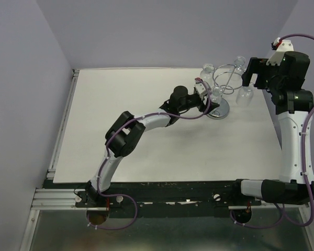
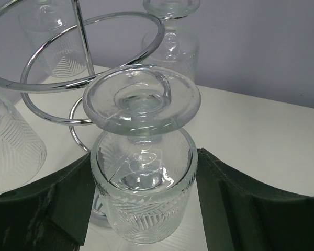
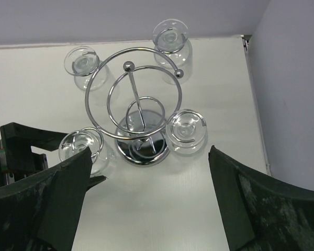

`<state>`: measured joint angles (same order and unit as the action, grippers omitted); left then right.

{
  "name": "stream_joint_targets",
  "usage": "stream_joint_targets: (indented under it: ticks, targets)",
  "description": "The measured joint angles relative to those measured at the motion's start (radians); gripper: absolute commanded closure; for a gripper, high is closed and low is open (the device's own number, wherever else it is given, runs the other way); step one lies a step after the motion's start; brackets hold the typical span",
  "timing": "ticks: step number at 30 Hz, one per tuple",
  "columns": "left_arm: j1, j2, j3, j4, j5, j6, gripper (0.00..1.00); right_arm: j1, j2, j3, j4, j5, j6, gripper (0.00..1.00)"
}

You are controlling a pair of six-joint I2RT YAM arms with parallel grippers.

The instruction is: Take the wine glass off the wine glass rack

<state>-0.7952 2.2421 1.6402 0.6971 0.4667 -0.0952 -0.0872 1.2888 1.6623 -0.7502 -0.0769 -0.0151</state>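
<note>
The job is begun but not finished: the wine glass (image 2: pixel 144 193) hangs upside down from the rack (image 3: pixel 152 151), its foot caught in one of the wire hooks on the side facing the left arm, so it is not yet off. The left fingers (image 2: pixel 47 209) sit on either side of its bowl, flush against the glass, and look to be gripping it. The right fingers (image 3: pixel 251 209) are spread wide and hold nothing, hovering above the rack on its right side. What seems left is to slide the foot out of its hook, away from the central stem, and carry the glass clear. Three other glasses (image 3: pixel 186 130) hang around the ring, apart from the held one, so the way outward looks free of them. The rack stands in the far right part of the counter (image 1: pixel 146 130), near its right edge and not far from the back wall, which leaves little room there. Toward the left and the near side the counter gives plenty of room to draw the glass out and set it down.
</note>
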Motion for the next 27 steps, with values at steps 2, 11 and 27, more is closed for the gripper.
stream_joint_targets:
  ticks: [2, 11, 27]
  targets:
    - [0.000, -0.007, -0.006, 0.004, -0.006, -0.003, 1.00, 0.000, -0.005, -0.001, 0.000, 0.000, 0.000, 0.00]
    - [-0.006, -0.077, -0.099, 0.006, -0.025, -0.003, 1.00, 0.000, -0.015, -0.005, 0.000, -0.023, 0.000, 0.00]
    - [0.193, -0.492, -0.308, -0.240, 0.061, -0.243, 1.00, 0.098, -0.196, -0.219, 0.153, -0.289, -0.378, 0.13]
